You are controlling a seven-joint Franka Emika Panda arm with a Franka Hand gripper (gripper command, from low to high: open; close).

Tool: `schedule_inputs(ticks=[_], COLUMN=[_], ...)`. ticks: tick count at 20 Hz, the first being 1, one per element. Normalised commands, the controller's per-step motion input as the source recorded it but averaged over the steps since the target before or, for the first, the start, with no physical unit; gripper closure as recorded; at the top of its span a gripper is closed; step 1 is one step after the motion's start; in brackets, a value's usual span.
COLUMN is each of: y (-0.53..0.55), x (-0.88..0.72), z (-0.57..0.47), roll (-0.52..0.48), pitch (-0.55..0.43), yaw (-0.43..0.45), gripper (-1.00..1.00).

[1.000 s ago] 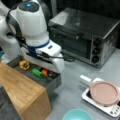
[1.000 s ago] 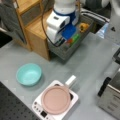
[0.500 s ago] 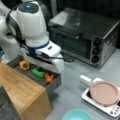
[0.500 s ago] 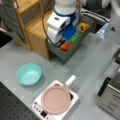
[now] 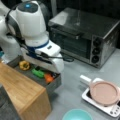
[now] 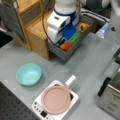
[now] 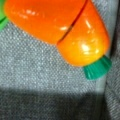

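Toy carrot (image 7: 57,30) lies directly beneath the gripper (image 6: 62,41) inside the grey bin (image 6: 75,51), long axis diagonal, green stem lower right; finger spread cannot be told.

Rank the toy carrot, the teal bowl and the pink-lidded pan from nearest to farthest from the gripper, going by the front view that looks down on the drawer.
The gripper itself is hidden behind the wrist, down in the grey drawer.
1. Toy carrot: in the drawer, right under the wrist.
2. Teal bowl: on the table, toward a front view's lower left.
3. Pink-lidded pan: on the white cooker, at a front view's bottom.
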Motion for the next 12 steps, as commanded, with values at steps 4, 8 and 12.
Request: schedule_inputs(ticks=[4, 8, 12], y=[0.00, 0.12, 0.26], x=[-0.11, -0.08, -0.03], z=[0.13, 0.17, 0.16], roll=[0.168, 0.180, 0.138], pitch=[-0.107, -0.058, -0.175], yaw=[-0.284, -0.420, -0.557], gripper=[-1.00, -1.00, -1.00])
